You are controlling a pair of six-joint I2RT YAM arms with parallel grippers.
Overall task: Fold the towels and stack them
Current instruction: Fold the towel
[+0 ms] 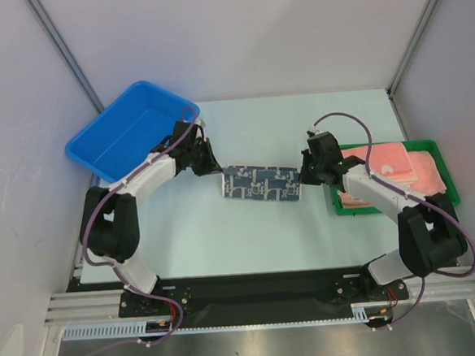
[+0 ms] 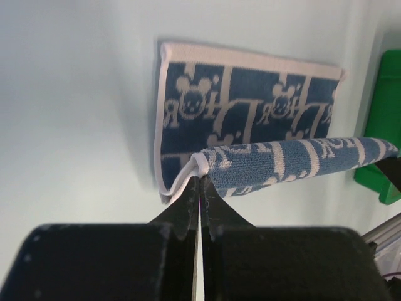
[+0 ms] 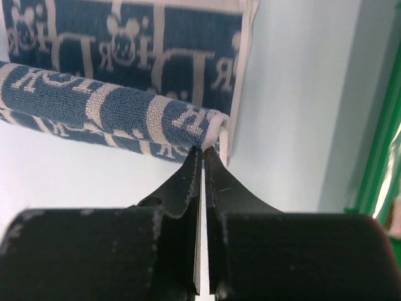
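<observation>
While it was pinched at two corners, the blue-and-white towel (image 1: 261, 183) lay on the table (image 1: 250, 234) just left of the green tray (image 1: 431, 144). Its long axis ran sideways, one short end toward the tray and the other pointing away from it, toward the blue bin (image 1: 105, 146) far off on that side. The far part lay flat; the near long edge was lifted and curled into a sagging band (the wrist views showed this best). The cloth was terry, dark blue with white mouse heads and lettering, edged by a white hem. The left gripper (image 2: 200, 182) was clamped on the corner farther from the tray, and the right gripper (image 3: 203, 153) on the corner nearest it, each with its jaws nearly together on the hem. Salmon-pink towels (image 1: 400, 167) lay piled inside the tray.
</observation>
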